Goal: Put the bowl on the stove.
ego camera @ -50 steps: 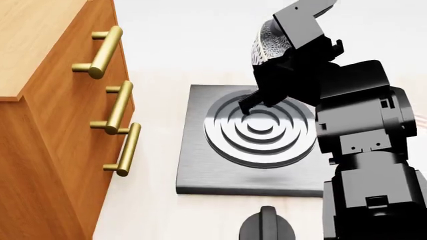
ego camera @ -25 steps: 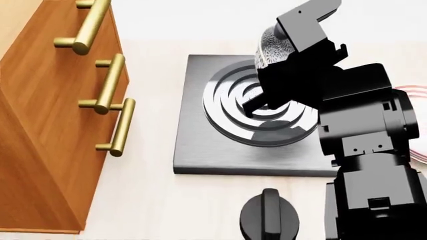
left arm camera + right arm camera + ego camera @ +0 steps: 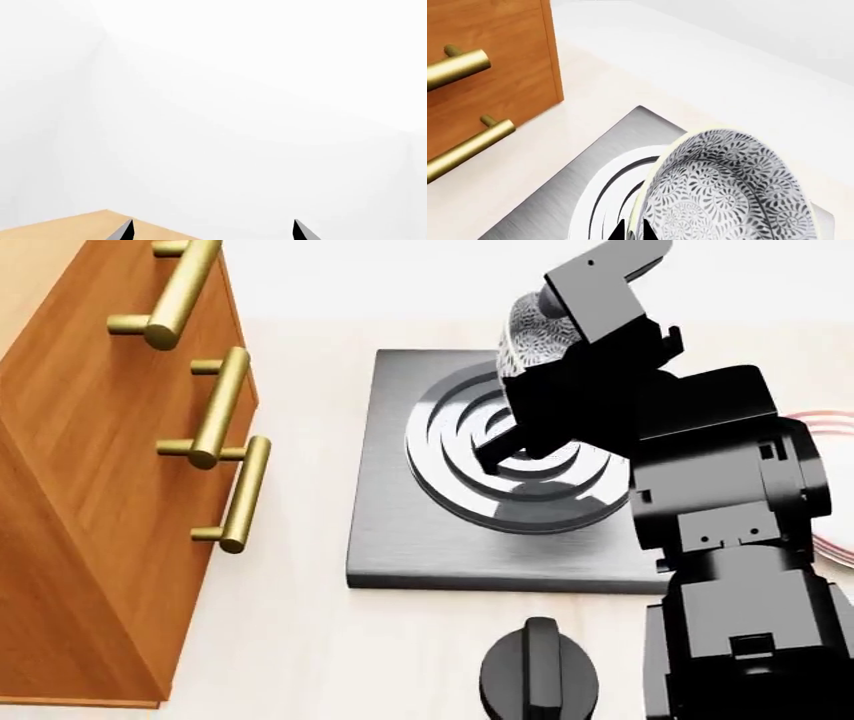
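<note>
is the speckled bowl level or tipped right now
Tipped: the speckled grey-and-white ceramic bowl stands on edge in the right gripper, its patterned inside facing sideways.

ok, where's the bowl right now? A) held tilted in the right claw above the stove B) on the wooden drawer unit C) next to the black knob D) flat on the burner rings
A: the bowl is tipped on edge in the right claw, raised over the stove, not resting on the burner rings.

Tilted bowl (image 3: 530,338) in right hand (image 3: 514,445) above stove (image 3: 400,530)
</note>
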Available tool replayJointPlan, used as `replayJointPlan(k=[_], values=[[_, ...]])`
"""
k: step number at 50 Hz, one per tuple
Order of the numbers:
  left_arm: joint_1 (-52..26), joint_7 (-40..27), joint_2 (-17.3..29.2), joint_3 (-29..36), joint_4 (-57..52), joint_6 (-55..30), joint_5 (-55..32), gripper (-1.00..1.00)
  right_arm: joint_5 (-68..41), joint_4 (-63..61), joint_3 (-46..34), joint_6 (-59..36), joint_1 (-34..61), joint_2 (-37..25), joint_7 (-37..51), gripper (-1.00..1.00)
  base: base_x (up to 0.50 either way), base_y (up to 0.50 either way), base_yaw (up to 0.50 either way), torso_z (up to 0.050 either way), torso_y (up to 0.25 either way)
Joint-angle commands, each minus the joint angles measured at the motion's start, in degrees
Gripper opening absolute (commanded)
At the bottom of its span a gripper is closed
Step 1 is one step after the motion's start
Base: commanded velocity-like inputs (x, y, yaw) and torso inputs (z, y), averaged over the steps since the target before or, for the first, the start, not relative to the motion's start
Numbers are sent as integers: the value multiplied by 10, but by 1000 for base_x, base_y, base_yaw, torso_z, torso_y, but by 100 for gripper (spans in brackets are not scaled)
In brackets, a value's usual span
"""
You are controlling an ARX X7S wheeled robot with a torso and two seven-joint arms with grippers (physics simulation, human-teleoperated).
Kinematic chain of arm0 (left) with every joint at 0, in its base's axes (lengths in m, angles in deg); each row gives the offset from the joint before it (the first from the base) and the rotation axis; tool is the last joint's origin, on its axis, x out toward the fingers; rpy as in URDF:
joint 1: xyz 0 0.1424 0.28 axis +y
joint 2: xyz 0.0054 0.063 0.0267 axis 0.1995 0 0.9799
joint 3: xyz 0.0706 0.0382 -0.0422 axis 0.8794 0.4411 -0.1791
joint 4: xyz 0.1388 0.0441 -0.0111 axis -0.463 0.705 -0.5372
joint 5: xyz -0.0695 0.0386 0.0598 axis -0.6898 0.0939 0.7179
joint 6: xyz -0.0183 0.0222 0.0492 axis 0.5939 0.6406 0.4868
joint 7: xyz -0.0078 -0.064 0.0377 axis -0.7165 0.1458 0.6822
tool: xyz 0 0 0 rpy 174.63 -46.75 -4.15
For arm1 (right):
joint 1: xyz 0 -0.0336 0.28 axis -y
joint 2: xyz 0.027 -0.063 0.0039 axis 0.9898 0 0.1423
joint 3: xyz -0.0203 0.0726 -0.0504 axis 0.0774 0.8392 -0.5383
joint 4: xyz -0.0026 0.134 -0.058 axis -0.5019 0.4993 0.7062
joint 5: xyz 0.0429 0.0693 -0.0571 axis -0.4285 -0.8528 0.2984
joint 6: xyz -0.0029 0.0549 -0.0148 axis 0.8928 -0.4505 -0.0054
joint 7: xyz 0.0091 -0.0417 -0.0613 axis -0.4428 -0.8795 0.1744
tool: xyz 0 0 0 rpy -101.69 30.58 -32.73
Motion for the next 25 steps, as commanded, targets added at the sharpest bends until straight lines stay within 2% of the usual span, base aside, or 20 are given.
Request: replayJointPlan(k=[1, 9, 15, 25], values=[[0, -1, 1, 1, 1, 2, 2, 100, -3, 0, 8, 6, 4, 4, -11, -100, 0, 0, 0, 0, 0], [3, 4, 3, 5, 0, 4, 6, 100, -3, 0, 8, 4, 4, 4, -11, -100, 0, 0, 0, 0, 0], [2, 0, 0, 4, 1, 6, 5, 100, -2, 0, 9, 5, 4, 4, -10, -100, 0, 0, 0, 0, -191], [2, -1, 2, 6, 2, 5, 1, 100, -2, 0, 8, 3, 4, 4, -10, -100, 0, 0, 0, 0, 0]])
